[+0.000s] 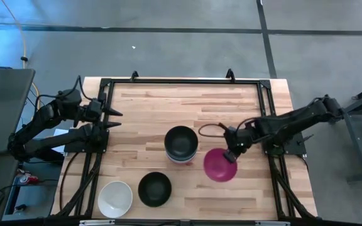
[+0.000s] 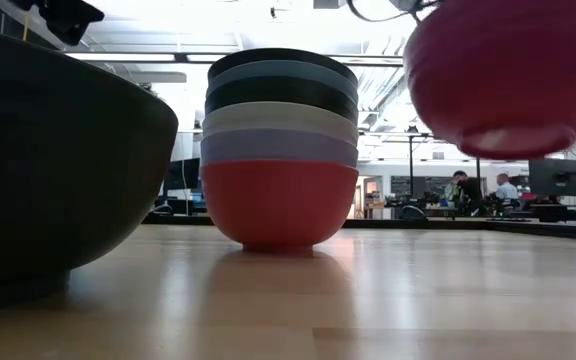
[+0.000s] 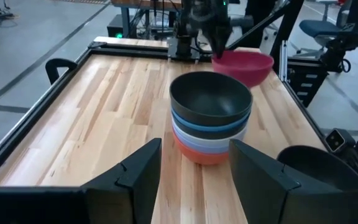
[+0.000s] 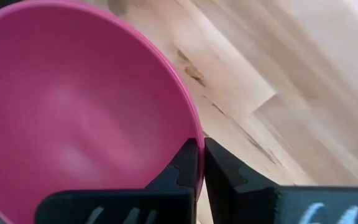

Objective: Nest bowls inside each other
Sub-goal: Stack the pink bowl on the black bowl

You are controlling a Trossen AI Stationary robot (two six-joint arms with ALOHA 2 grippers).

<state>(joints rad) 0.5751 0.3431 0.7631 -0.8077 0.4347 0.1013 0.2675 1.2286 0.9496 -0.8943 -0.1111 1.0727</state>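
A stack of nested bowls (image 1: 181, 144) stands mid-table, red at the bottom and black on top (image 3: 211, 98). My right gripper (image 1: 232, 154) is shut on a magenta bowl (image 1: 220, 165), held in the air to the right of the stack. A separate black bowl (image 1: 154, 189) and a white bowl (image 1: 115, 198) rest on their bases near the table's near edge. My left gripper (image 1: 117, 119) waits open at the table's left side, pointing toward the stack. My right gripper pinches the magenta bowl's rim (image 4: 199, 144) on its far-right side, one finger inside the bowl and one outside. The fingers come slanting down from the table's right. The bowl is lifted clear of the table (image 2: 508, 75) and tilted.
Black frame rails (image 1: 181, 81) run along the table's edges. Bare wood lies along the far half (image 1: 168, 107) and at the near right (image 1: 263, 194). In the low view the near black bowl (image 2: 48, 170) looms at the left, and people sit far behind the table.
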